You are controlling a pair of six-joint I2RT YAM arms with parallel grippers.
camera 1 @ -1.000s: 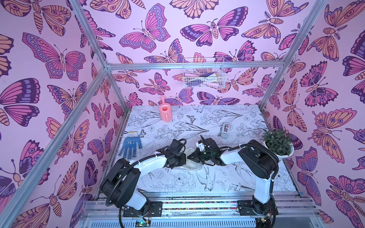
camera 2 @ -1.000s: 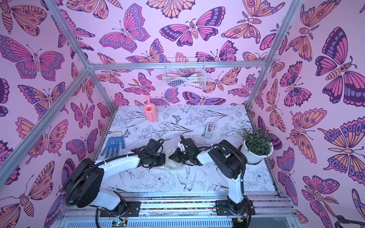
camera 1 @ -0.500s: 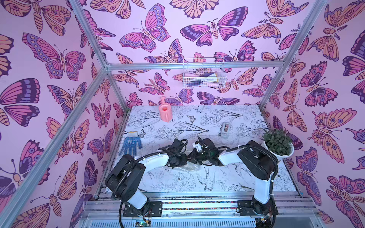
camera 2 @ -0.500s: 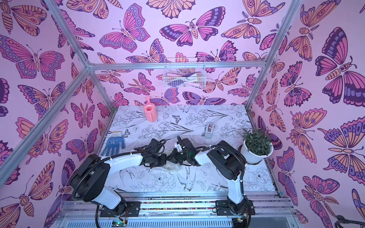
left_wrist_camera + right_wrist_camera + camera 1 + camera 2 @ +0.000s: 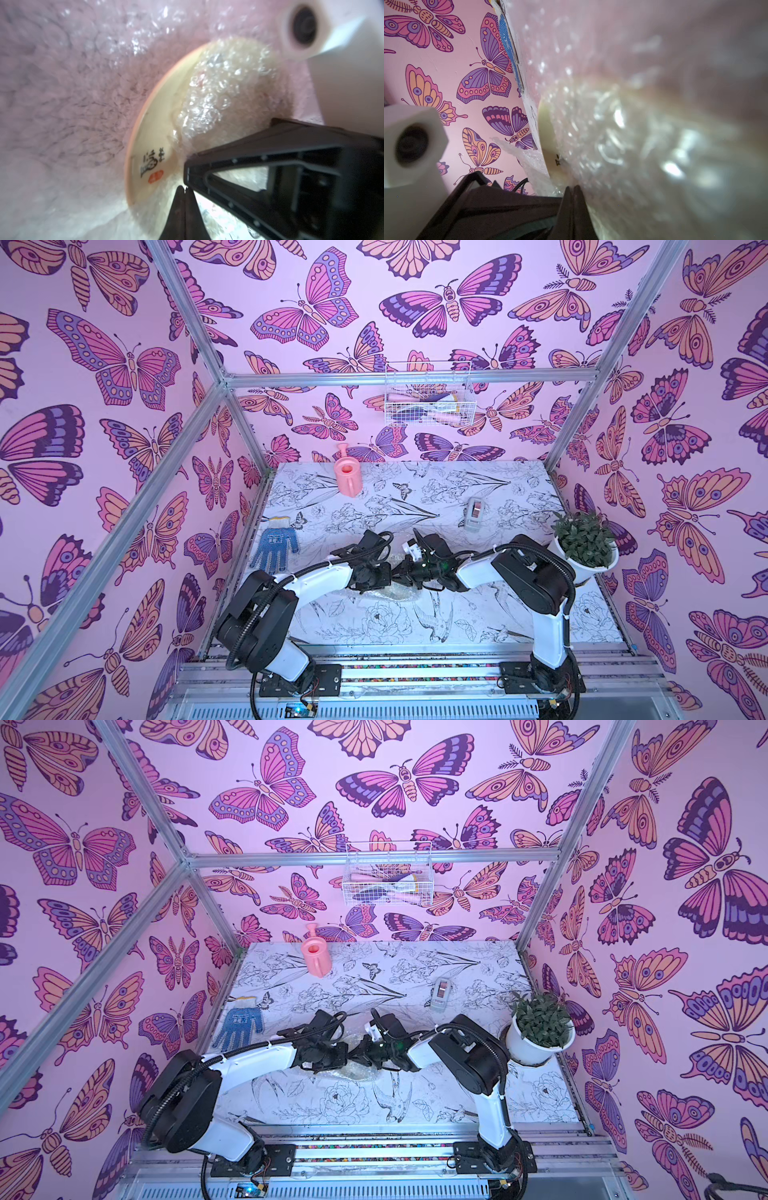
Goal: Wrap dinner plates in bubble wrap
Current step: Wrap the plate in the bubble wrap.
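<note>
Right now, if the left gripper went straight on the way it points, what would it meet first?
Most likely the bubble wrap lying over the plate, right at the tips of the shut left gripper; the plate sits just behind it. Depth is unclear.

One each: plate [image 5: 154,128], bubble wrap [image 5: 209,97], glove [image 5: 274,547], watering can [image 5: 348,477], tape dispenser [image 5: 475,512], plant [image 5: 584,537]

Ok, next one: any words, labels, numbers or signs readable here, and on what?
Nothing can be quoted.
plate: black brush characters above a red seal, beside the bubble wrap, too blurred to read.
blue glove: printed patch, too small.
tape dispenser: no readable label.
</note>
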